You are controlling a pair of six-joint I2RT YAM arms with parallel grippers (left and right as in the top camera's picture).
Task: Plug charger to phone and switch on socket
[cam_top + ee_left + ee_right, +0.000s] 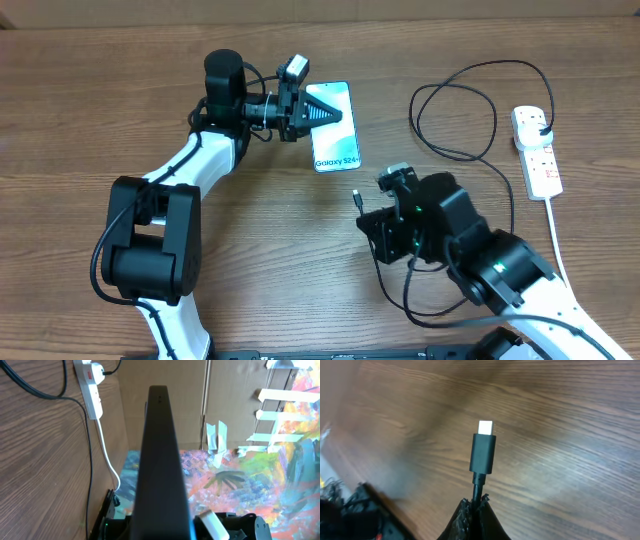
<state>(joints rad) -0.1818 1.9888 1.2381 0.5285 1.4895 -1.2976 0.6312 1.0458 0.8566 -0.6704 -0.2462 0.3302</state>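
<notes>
The phone has a cyan screen with its "Galaxy S24+" text at the near end. My left gripper is shut on its far left part. In the left wrist view the phone shows edge-on as a dark bar between the jaws. My right gripper is shut on the charger's black cable just behind the connector tip, a little near and right of the phone. The tip points away from the fingers. The cable loops to a plug head in the white socket strip.
The strip's thick white cord runs down the right side toward the table's front edge. In the left wrist view the strip and its cord lie at the left, with a cardboard wall and a colourful painted surface beyond.
</notes>
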